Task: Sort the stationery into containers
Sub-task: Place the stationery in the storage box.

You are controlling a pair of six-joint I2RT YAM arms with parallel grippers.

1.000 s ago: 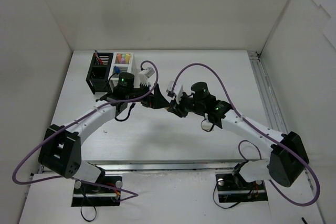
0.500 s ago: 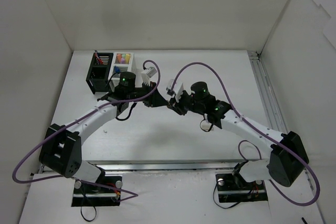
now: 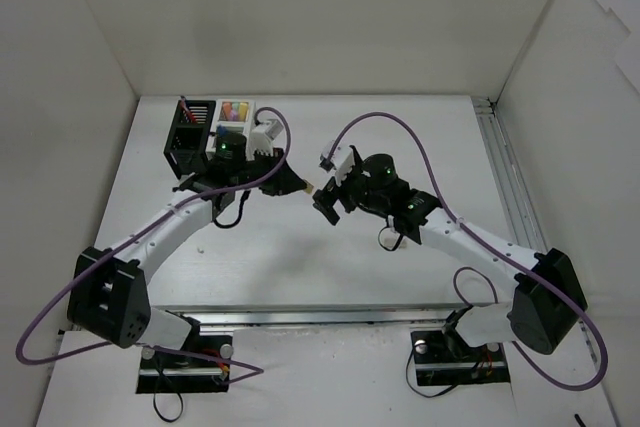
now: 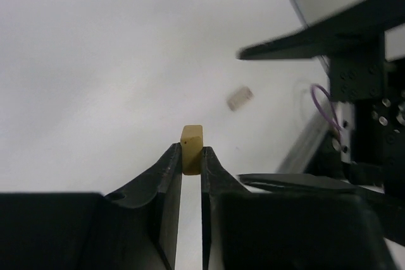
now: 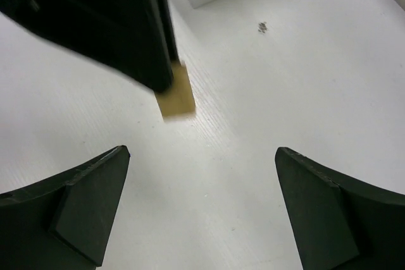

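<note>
eraser (image 4: 192, 138) clamped in left gripper (image 4: 191, 153) tips, just in front of right gripper (image 5: 201, 155), right jaws spread wide, holding nothing, second eraser (image 4: 240, 98) lying on table (image 4: 95, 61) beyond, apart from both

Robotics lab cell, white table (image 3: 300, 257) boxed by plain white panels (image 3: 330, 17), aluminium rail (image 3: 505, 182).

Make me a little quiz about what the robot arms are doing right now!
1. True or false: the right jaws are shut on the eraser.
2. Which jaws pinch the eraser? A left, B right, C neither.
3. Fill in: a second eraser lies on the ____.
Key: 1 false; 2 A; 3 table.
</note>
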